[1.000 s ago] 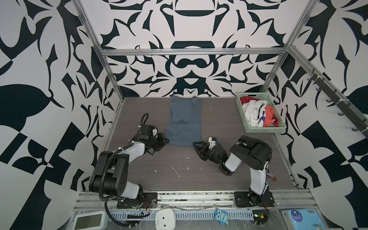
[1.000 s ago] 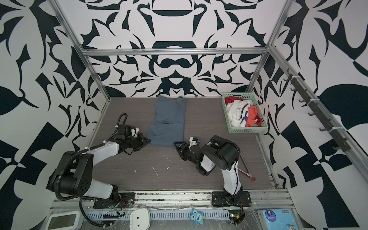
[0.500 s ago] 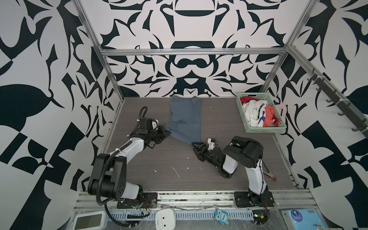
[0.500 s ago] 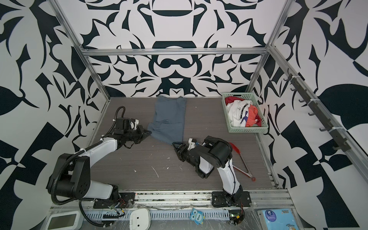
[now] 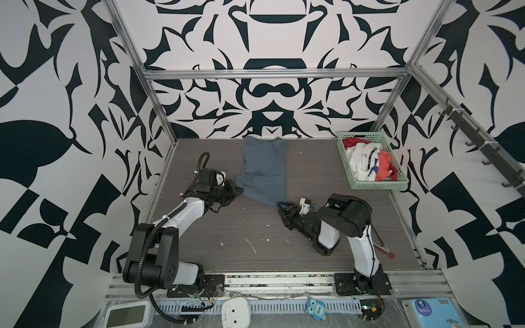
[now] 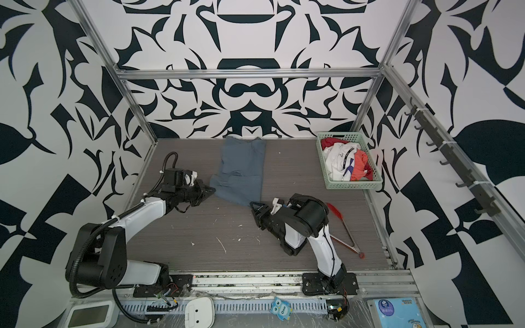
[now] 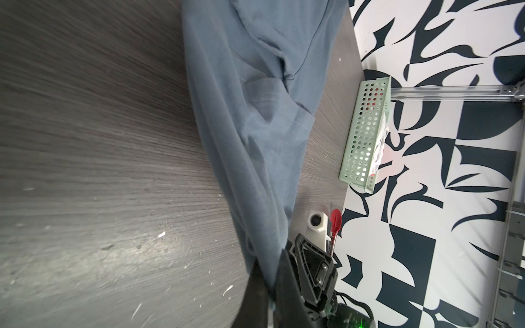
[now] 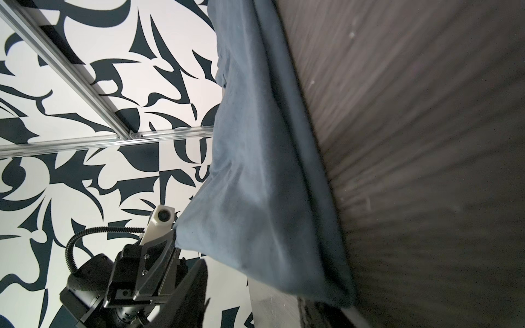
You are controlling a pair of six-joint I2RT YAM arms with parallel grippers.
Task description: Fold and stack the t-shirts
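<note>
Blue-grey shirt (image 5: 264,170): on the table (image 5: 326,181), long axis running to the back wall (image 5: 270,99); left gripper (image 5: 239,191) clenched on its near left corner; right gripper (image 5: 281,210) at near right corner, grip unclear.

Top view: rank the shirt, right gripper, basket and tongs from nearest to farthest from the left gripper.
1. The shirt: its corner is pinched in the left gripper.
2. The right gripper: mid-table, at the shirt's other near corner.
3. The basket, far right, and the tongs, near right: too close to call.
</note>
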